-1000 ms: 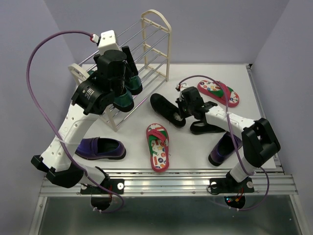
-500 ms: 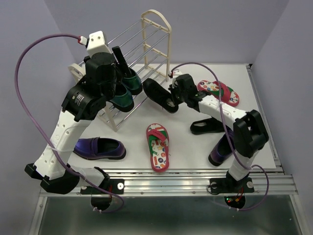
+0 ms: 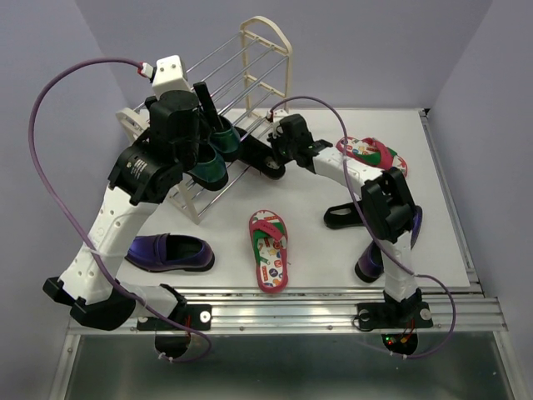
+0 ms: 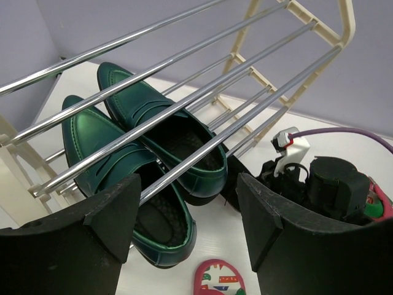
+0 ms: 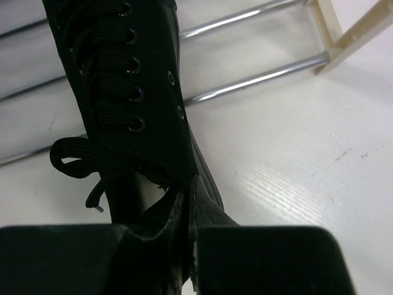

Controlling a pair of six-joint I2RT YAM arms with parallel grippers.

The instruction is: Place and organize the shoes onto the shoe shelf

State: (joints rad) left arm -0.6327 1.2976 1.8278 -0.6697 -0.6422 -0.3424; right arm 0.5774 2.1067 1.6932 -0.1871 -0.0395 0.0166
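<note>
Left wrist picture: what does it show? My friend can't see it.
Two dark green loafers sit side by side on the shoe shelf, beneath its shiny metal rods. The left hand has its two black fingers open in front, and a red flip-flop peeks in at the bottom.

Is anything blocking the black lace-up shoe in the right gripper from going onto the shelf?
Nothing visible does. The black shoe, clamped in the right gripper, lies over the shoe shelf's bottom rods; the green loafers sit on the tier above it.
</note>
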